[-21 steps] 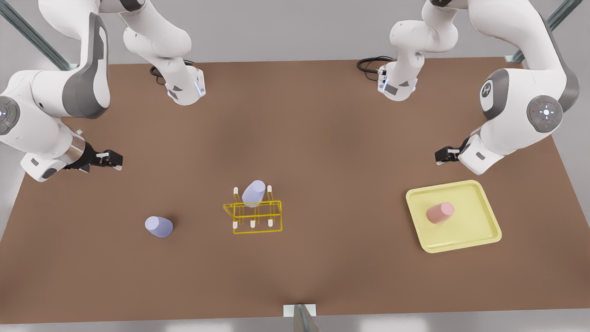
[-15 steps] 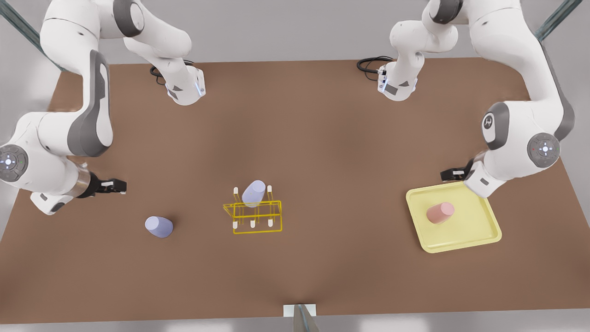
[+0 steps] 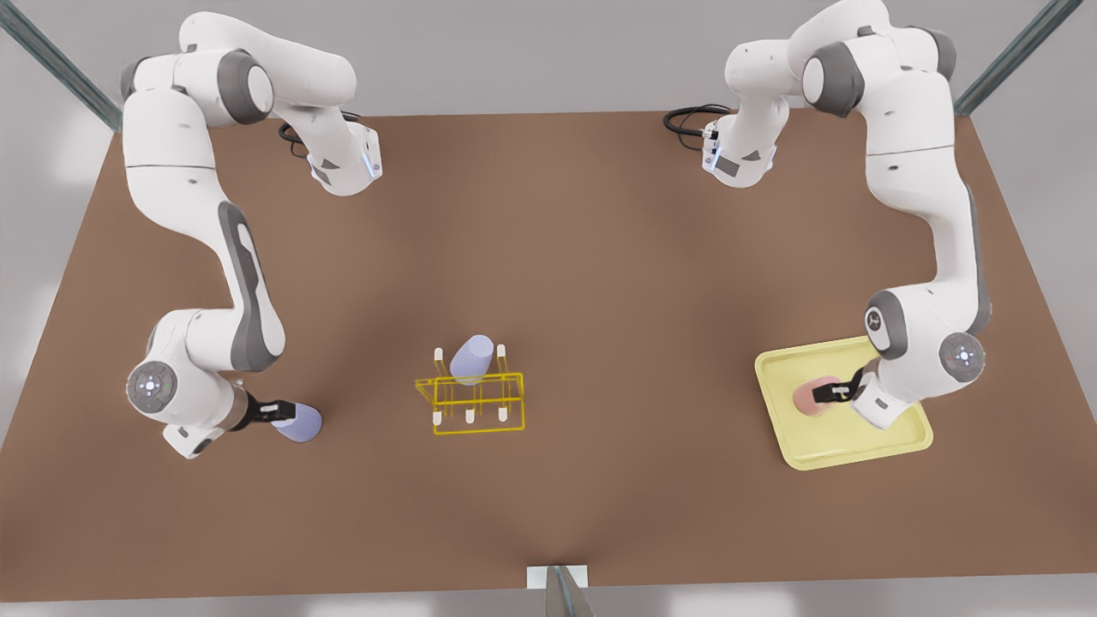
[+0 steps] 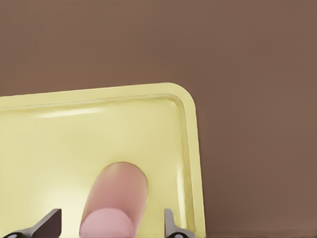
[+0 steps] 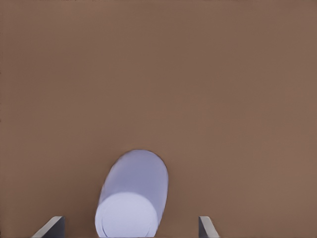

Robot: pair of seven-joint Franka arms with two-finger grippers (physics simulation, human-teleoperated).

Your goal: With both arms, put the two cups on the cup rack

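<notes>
In the front view we see a brown table with the yellow wire cup rack near its middle. A lavender cup already sits tilted on the rack's far pegs. On the front view's left, a second lavender cup stands on the bare table, and the right gripper is right at it, touching or nearly so. On the front view's right, the pale-yellow tray holds the pink cup, and the left gripper reaches over that cup from the right. Both loose cups are well apart from the rack.

In the left wrist view we look along the tray with the pink cup standing on it, close to one raised rim. The left gripper's two dark fingertips show on either side of the cup, spread apart with tray visible between each tip and the cup's wall.

In the right wrist view the lavender cup stands on the brown table. The right gripper's fingertips flank it, spread wide, clear of its sides.
</notes>
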